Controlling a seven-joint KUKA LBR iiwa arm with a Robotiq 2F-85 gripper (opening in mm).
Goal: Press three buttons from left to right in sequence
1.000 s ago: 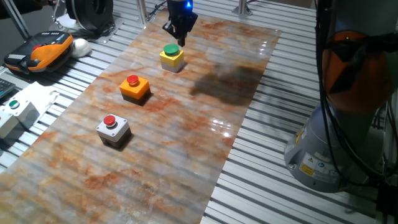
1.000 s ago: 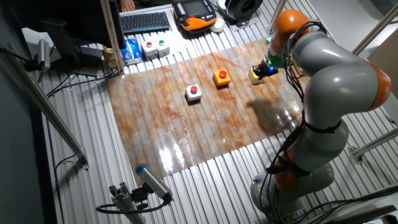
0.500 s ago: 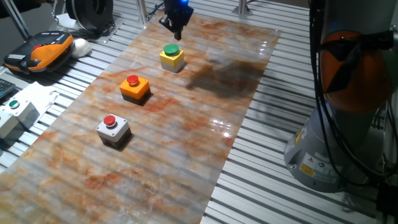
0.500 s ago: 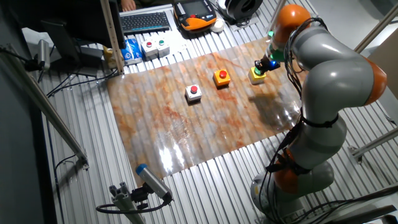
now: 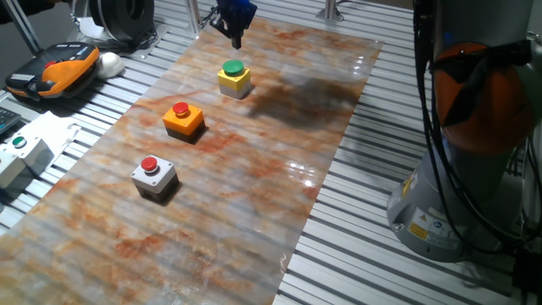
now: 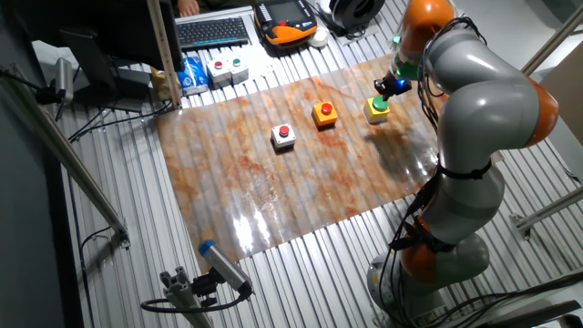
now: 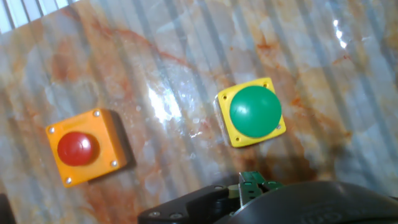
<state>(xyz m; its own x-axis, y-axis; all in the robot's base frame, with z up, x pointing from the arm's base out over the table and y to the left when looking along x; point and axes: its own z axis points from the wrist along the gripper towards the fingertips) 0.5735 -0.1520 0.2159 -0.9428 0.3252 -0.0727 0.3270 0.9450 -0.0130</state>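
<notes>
One fixed view: the gripper (image 5: 235, 34) hangs above the yellow button box (image 5: 234, 78), touching nothing; finger opening unclear. The orange button box (image 5: 184, 119) and grey button box (image 5: 153, 176) sit on a marbled sheet (image 5: 254, 195).

The other fixed view: ribbed metal table (image 6: 109, 182), keyboard (image 6: 214, 31).

Hand view: yellow and orange boxes below.

Marbled rust-and-grey glossy mat (image 5: 254, 195) covers the slatted metal table (image 5: 373, 254). On it: orange red-capped button box (image 5: 184, 119); grey red-capped box (image 5: 153, 176) nearer, yellow green-capped box (image 5: 234, 78) beyond.
</notes>
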